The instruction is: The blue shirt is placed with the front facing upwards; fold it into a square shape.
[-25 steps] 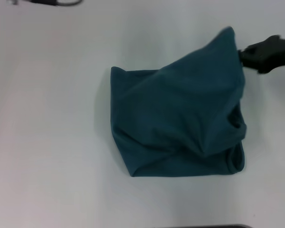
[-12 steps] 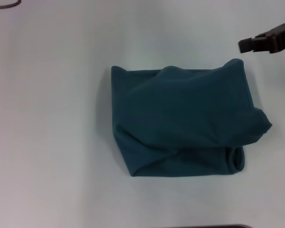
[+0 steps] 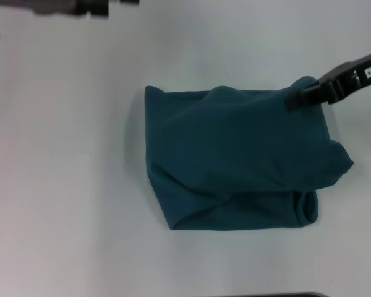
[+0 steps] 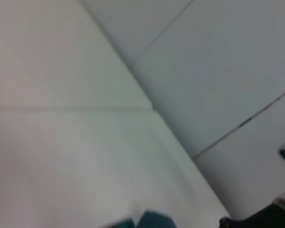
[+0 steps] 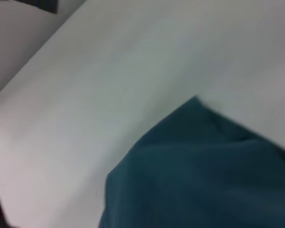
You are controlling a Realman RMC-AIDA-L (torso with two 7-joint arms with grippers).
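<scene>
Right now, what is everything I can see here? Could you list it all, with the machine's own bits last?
blue shirt: one, dark teal-blue, folded into a rumpled rough square, middle of the table.
table: one, white, under everything.
right gripper: one, black, at the shirt's far right corner.
left gripper: one, dark, at the table's far left edge, away from the shirt.

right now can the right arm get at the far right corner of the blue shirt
Probably yes. The right gripper is already at that corner of the blue shirt, over its edge, and nothing lies between them on the white table. The left gripper is far off at the far edge.
</scene>
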